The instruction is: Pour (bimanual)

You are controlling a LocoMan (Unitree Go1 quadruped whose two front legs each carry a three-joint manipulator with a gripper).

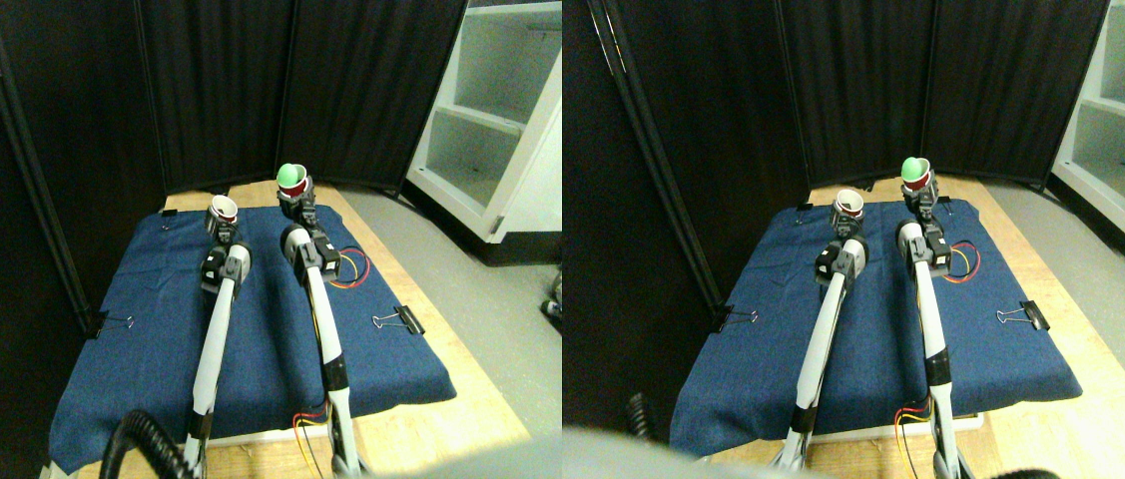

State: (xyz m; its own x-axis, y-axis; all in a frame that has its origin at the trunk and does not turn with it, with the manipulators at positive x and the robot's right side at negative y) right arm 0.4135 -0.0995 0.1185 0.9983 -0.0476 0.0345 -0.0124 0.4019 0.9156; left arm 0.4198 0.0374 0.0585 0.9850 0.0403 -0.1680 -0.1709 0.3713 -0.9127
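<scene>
Two small dark red cups with white rims are held up above the blue cloth (153,329). The left cup (224,209) sits upright in my left gripper (220,228), and its inside looks empty. A green ball (289,174) rests in the mouth of the right cup (293,185), which my right gripper (300,205) grips from below, a little higher and farther back than the left one. The cups stand apart, roughly a cup's width between them. Both pale arms rise from the bottom edge.
The blue cloth covers a wooden board (452,419), pinned by binder clips at the right (400,319), left (113,322) and back left (169,214). Dark curtains hang behind and to the left. A white shelf unit (497,120) is at right. Coloured wires (354,269) loop beside the right arm.
</scene>
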